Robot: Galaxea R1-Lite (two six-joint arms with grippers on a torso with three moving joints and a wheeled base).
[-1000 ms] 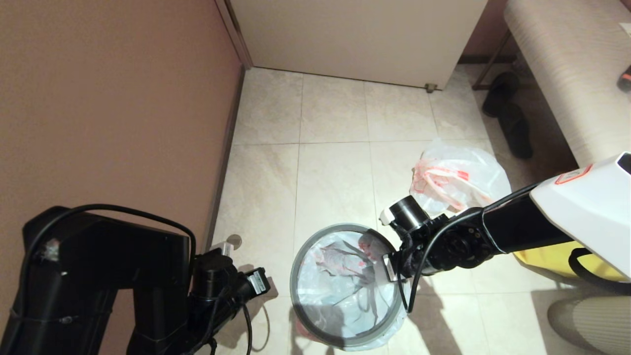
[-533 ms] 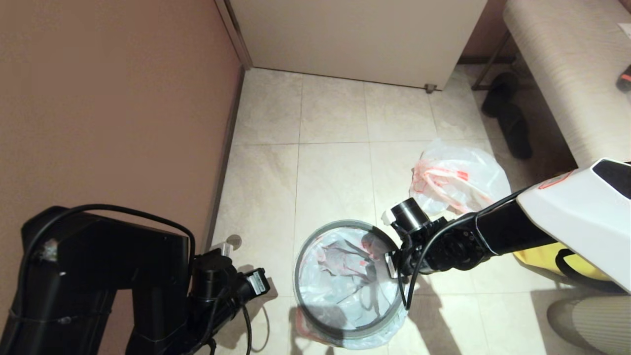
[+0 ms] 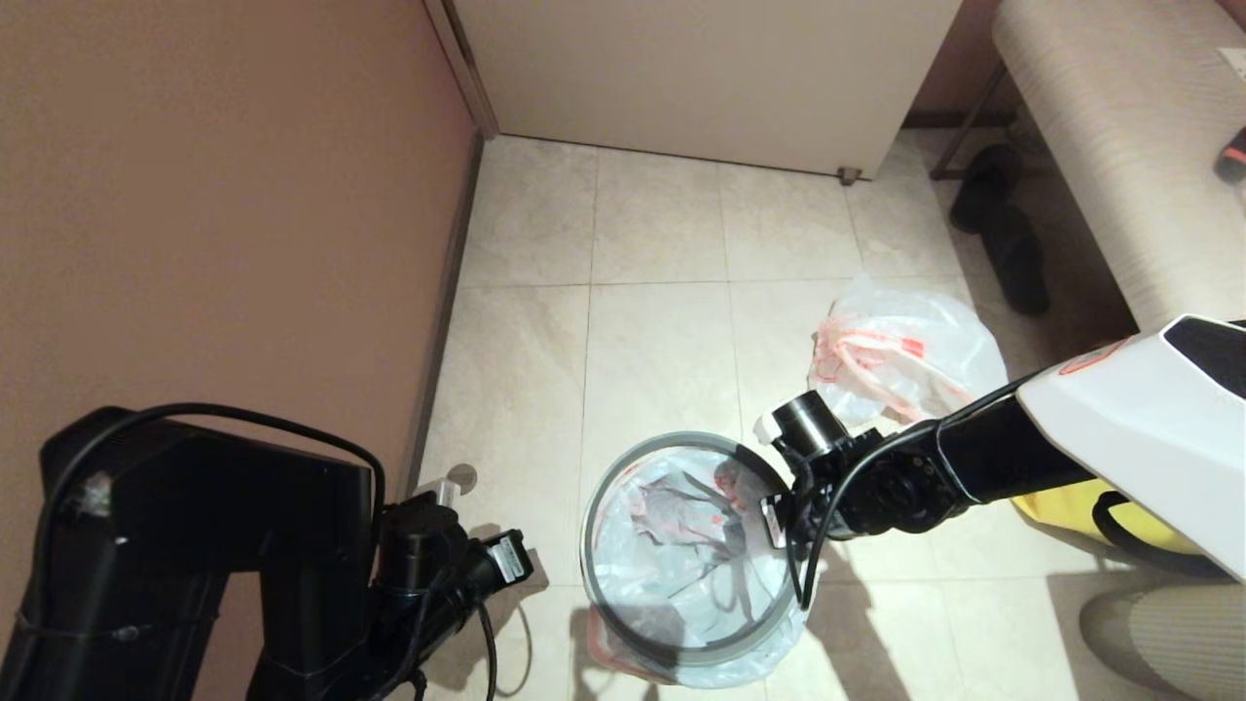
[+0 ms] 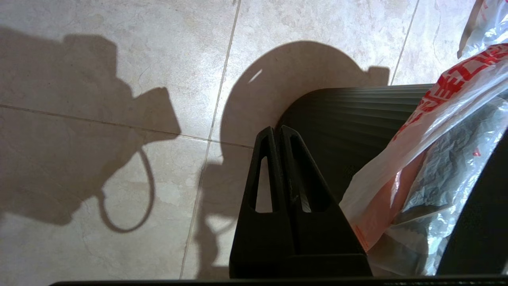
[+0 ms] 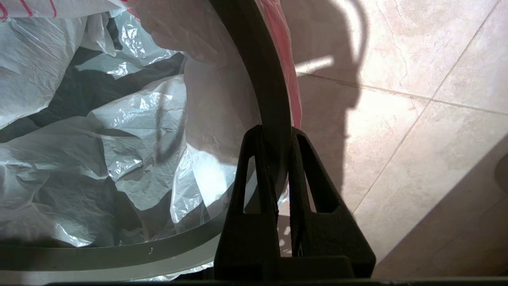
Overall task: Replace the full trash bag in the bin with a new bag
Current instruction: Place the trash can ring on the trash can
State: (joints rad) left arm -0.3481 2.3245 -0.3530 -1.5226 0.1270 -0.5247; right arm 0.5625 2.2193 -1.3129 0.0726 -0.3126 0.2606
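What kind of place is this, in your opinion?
Probably a room in a home or hotel, near a doorway. The floor is beige tile, a pair of dark slippers lies beside a padded bench, and a small bin stands lined with a thin bag.

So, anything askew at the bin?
Yes: the hoop, pinched by the right gripper, isn't seated. It hangs tilted above the bin, with the new bag bunched loosely inside.
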